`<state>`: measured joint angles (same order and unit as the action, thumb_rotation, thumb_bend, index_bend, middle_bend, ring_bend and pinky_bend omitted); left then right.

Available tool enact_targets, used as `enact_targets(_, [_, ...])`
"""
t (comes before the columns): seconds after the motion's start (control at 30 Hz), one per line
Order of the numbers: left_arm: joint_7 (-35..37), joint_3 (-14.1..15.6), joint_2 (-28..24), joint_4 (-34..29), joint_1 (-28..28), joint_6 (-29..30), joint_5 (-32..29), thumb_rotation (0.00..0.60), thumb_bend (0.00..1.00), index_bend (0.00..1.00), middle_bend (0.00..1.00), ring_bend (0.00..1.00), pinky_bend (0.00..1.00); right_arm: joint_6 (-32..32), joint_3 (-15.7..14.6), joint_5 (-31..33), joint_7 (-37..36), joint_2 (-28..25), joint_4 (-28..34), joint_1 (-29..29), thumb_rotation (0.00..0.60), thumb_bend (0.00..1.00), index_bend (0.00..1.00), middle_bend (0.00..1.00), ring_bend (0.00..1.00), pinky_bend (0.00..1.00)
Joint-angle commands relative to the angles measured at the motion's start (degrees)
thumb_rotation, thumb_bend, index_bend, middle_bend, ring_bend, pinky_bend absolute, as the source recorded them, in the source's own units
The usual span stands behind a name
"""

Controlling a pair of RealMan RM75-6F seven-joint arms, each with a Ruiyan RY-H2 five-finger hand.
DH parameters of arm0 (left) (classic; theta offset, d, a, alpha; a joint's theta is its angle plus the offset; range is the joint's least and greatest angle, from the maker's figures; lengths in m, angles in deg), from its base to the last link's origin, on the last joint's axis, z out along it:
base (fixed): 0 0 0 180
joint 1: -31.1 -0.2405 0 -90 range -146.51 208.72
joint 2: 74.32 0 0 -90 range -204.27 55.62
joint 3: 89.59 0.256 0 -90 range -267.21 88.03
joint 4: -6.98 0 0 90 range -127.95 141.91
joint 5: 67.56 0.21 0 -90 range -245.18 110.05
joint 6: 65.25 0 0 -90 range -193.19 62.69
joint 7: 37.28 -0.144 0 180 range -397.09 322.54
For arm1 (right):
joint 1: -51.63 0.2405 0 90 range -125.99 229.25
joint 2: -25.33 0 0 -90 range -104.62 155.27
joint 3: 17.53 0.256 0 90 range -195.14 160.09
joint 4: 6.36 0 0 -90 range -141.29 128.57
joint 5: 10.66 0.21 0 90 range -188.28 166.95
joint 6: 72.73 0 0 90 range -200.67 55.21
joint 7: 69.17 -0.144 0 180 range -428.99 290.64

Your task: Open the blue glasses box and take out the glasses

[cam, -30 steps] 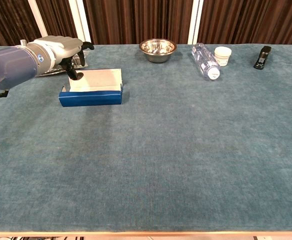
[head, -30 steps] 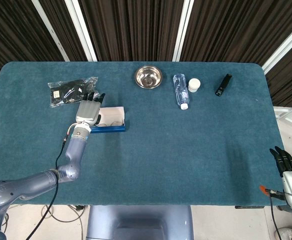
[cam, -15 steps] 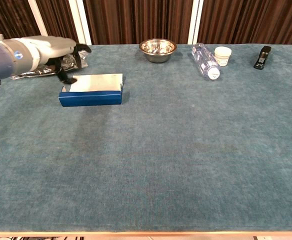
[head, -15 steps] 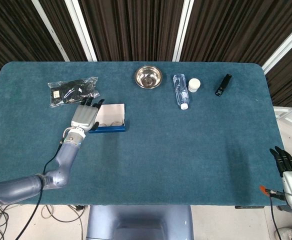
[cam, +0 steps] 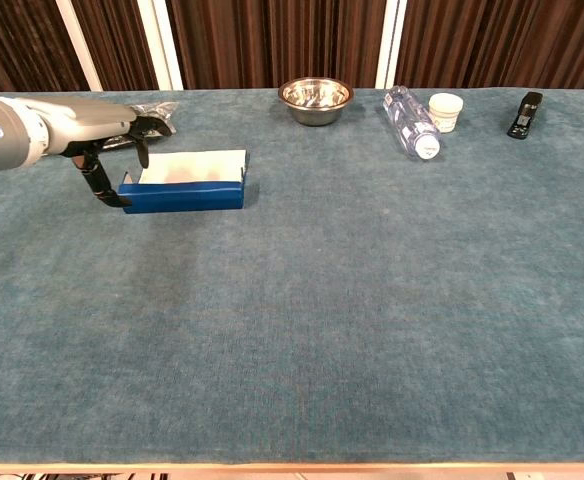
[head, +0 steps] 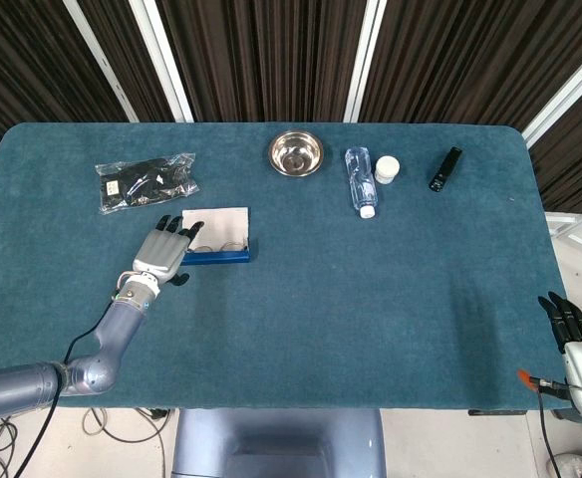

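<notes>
The blue glasses box [head: 218, 256] [cam: 184, 192] lies open on the left side of the table, its white lining showing. Thin-framed glasses [head: 221, 242] lie inside it in the head view; the chest view does not show them. My left hand [head: 161, 252] [cam: 100, 150] hovers just left of the box's near-left corner with its fingers spread and holds nothing. My right hand [head: 568, 329] stays off the table's near-right corner, fingers extended and holding nothing; the chest view does not show it.
A clear bag of dark items [head: 144, 181] [cam: 150, 110] lies behind the box. Along the far edge are a steel bowl [head: 295, 153] [cam: 315, 98], a lying water bottle [head: 361, 181] [cam: 410, 122], a white jar [head: 387, 169] [cam: 445, 110] and a black stapler [head: 444, 168] [cam: 524, 113].
My left hand has drawn back from over the box's left end toward the near-left, with nothing in it. The box stays where it was. The right hand has not moved.
</notes>
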<state>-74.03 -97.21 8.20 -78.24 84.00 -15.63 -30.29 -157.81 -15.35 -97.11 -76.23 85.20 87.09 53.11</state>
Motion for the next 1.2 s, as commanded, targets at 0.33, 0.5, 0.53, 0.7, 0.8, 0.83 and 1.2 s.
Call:
enact_targets(0.33, [-0.1, 1.6, -0.5, -0.9, -0.1, 0.4, -1.2, 0.6, 0.23, 0.01, 0.29, 0.0, 0.02, 0.1, 0.0, 0.1, 0.0, 0.0, 0.1, 0.0, 0.6, 0.19, 0.0, 0.0, 0.0, 0.2])
enact_targets(0.5, [0.3, 1.7, -0.3, -0.7, 0.0, 0.4, -1.1, 0.6, 0.23, 0.01, 0.29, 0.0, 0.02, 0.1, 0.0, 0.2, 0.0, 0.0, 0.2, 0.0, 0.6, 0.19, 0.0, 0.0, 0.0, 0.2])
enact_targets(0.53, [0.4, 1.7, -0.3, -0.7, 0.1, 0.3, -1.2, 0.6, 0.23, 0.01, 0.29, 0.0, 0.02, 0.1, 0.0, 0.2, 0.0, 0.0, 0.2, 0.0, 0.6, 0.19, 0.0, 0.0, 0.0, 0.2])
enact_targets(0.7, [0.5, 2.1, -0.3, -0.8, 0.1, 0.3, -1.3, 0.6, 0.23, 0.01, 0.29, 0.0, 0.02, 0.1, 0.1, 0.3, -0.1, -0.1, 0.2, 0.0, 0.6, 0.19, 0.0, 0.0, 0.0, 0.2])
enact_targets(0.8, [0.4, 2.3, -0.5, -1.0, 0.2, 0.4, -1.3, 0.6, 0.22, 0.01, 0.29, 0.0, 0.02, 0.1, 0.1, 0.3, -0.1, -0.1, 0.2, 0.0, 0.6, 0.2, 0.0, 0.0, 0.0, 0.2])
enact_targets(0.83, [0.5, 2.4, -0.6, -1.1, 0.2, 0.5, -1.4, 0.6, 0.22, 0.01, 0.29, 0.0, 0.02, 0.1, 0.1, 0.3, -0.1, -0.1, 0.2, 0.0, 0.6, 0.19, 0.0, 0.0, 0.0, 0.2])
enact_targets(1.2, [0.7, 3.8, -2.1, -3.9, -0.1, 0.2, -0.7, 0.6, 0.23, 0.01, 0.33, 0.0, 0.02, 0.2, 0.1, 0.3, -0.2, -0.1, 0.3, 0.0, 0.6, 0.19, 0.0, 0.0, 0.0, 0.2])
